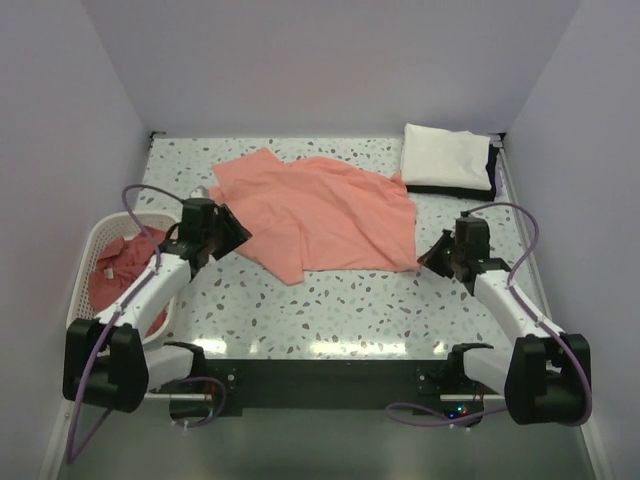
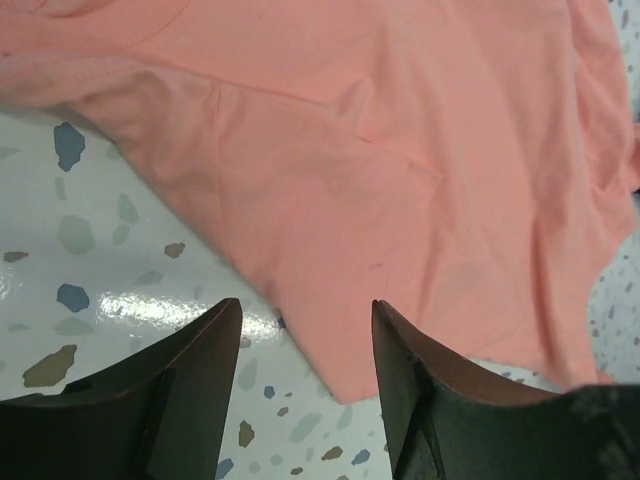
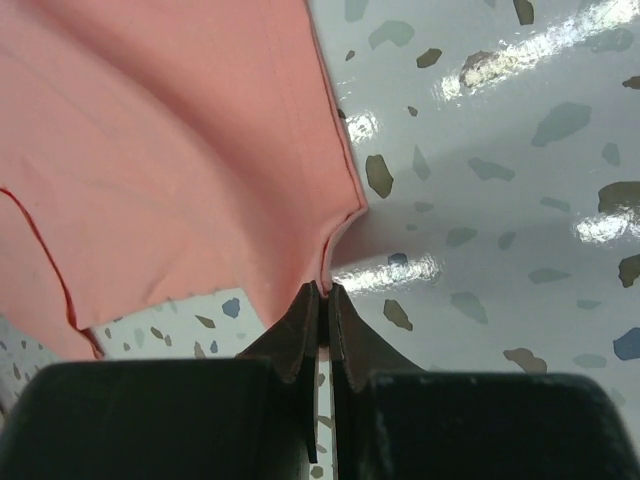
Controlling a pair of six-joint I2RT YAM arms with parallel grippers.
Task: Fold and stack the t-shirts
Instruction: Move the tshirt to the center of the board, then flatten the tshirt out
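1 t-shirt (image 1: 320,212) lies crosswise ahead. The right pincer (image 3: 322,296) clamps its near-right corner. The left pincer (image 2: 305,308), agape and empty, faces the near-left corner.

A white lattice basket (image 1: 92,245) is set at the left edge of the speckled table (image 1: 350,300); a folded white cloth (image 1: 445,158) is laid in the far right corner.

Rumpled salmon t-shirt (image 1: 320,215) on table (image 1: 350,300)

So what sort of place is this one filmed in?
Probably a robot test cell, not a home: plain pale walls box in a speckled terrazzo-look tabletop, with a salmon-pink thin-cloth t-shirt spread on it and a white plastic lattice basket at its side.
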